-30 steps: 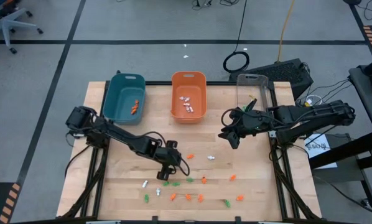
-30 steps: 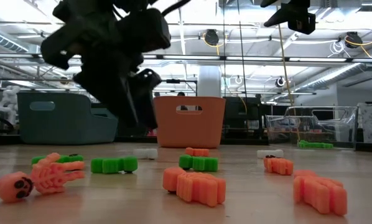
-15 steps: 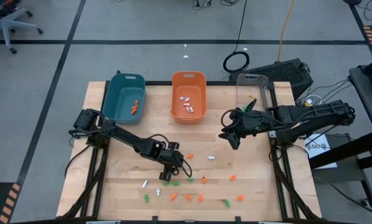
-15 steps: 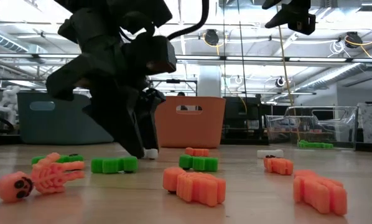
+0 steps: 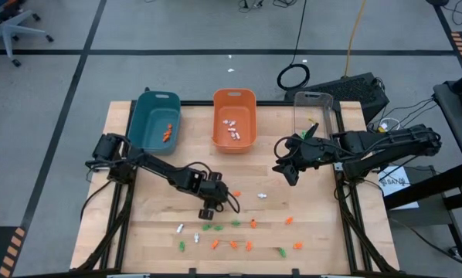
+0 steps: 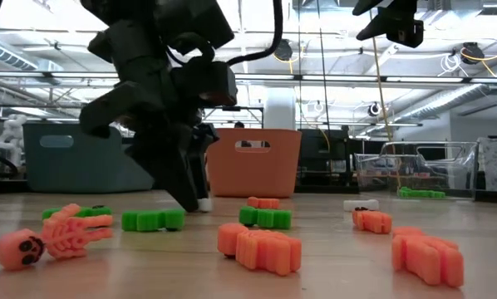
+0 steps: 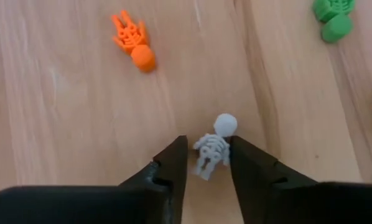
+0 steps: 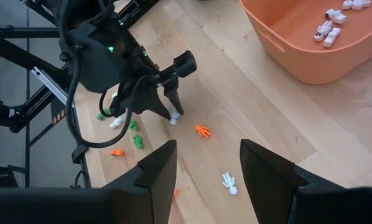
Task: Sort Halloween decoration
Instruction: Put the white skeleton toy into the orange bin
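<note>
**Left gripper straddles a white skeleton**

On the wooden table (image 5: pixel 150 208), the teal bin (image 5: pixel 155 120) at the far left holds orange pieces. Nearer the middle, the left gripper (image 7: pixel 206 155) is down at the board, its fingers (image 7: pixel 172 158) flanking a white skeleton (image 7: pixel 212 146) without visibly pinching it. An orange skeleton (image 7: pixel 134 42) lies near. Farther right, the orange bin (image 5: pixel 234 117) holds white pieces. Beside the clear bin (image 5: pixel 317 108), the right gripper (image 8: pixel 204 165) hovers with fingers parted, holding nothing.
</note>
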{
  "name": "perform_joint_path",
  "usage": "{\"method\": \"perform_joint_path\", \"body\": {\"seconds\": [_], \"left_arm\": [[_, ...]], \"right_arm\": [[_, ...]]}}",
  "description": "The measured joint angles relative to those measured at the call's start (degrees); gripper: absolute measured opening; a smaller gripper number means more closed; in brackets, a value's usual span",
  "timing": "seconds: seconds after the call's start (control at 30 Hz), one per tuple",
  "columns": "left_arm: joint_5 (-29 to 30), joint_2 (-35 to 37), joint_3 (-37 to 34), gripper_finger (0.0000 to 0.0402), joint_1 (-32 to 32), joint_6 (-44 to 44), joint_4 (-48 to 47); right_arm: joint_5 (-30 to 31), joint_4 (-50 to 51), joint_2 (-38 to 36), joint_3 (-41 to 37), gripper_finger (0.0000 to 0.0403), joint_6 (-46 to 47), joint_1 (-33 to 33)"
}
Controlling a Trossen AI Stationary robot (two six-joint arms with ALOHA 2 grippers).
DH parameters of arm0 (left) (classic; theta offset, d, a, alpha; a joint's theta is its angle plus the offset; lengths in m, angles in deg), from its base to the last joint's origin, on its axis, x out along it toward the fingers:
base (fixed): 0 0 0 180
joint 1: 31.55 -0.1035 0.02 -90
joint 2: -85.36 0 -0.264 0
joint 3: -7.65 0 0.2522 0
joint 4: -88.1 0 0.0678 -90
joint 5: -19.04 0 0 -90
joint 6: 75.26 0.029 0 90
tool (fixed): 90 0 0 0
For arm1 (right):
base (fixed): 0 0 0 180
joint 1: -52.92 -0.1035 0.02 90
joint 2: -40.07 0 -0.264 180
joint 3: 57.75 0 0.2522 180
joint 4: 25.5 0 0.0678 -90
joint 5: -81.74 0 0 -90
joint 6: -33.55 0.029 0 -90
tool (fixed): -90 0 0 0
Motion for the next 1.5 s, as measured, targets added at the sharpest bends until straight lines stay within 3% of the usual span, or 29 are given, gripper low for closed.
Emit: {"method": "perform_joint_path", "body": {"seconds": [0.33, 0.5, 0.7, 1.17, 1.5], "left_arm": [[-2.97, -0.26, 0.11, 0.0032, -0.8, 3.06, -1.02], [-3.33, -0.26, 0.11, 0.0028, -0.8, 2.13, -1.11], [-5.59, 0.92, -0.05, 0.0026, -0.74, -6.36, -1.43], [-4.18, 16.52, -0.02, 0.0025, -1.48, -20.31, 4.88], [2.29, 29.18, 0.02, 0.0025, -1.67, -22.71, 12.69]], "right_arm": [[0.0, 0.0, 0.0, 0.0, 0.016, 0.17, 0.0], [0.07, -0.02, 0.0, 0.0, 0.016, 0.18, 0.0], [0.15, -0.04, 0.0, 0.0, 0.016, 0.37, 0.0], [2.94, -0.46, -0.02, -0.02, 0.016, 0.38, 0.0], [4.0, -0.44, -0.02, -0.02, 0.016, 0.07, 0.01]]}}
